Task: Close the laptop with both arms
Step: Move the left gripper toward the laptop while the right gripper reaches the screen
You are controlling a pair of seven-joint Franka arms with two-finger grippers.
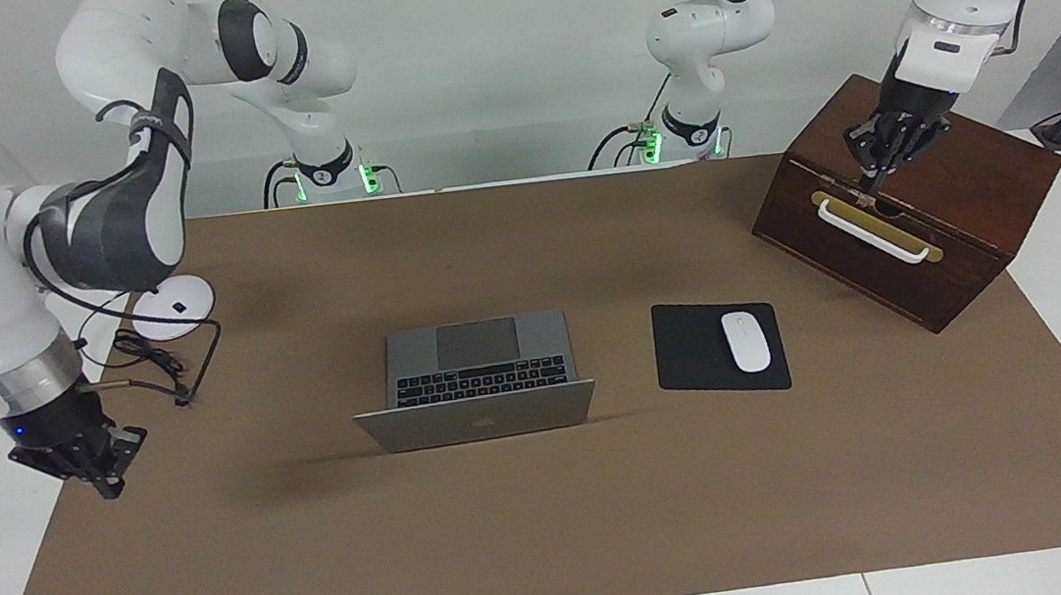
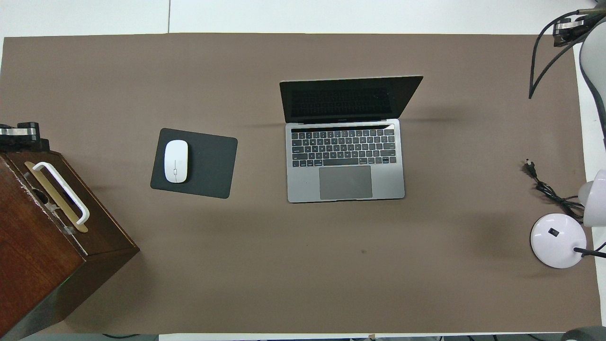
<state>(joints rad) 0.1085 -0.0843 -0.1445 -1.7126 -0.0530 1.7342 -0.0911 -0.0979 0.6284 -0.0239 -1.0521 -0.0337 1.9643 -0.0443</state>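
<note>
While its lid stands open, the silver-grey laptop point(image 2: 345, 161) sits flat.

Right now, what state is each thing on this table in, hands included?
laptop: open, lid upright, screen dark.
mouse: lying on the mouse pad.
wooden box: lid down, at the left arm's end.
desk lamp: cord unplugged, plug lying loose on the table.
left hand: shut, over the box by its handle.
right hand: shut, empty, off the laptop.
</note>
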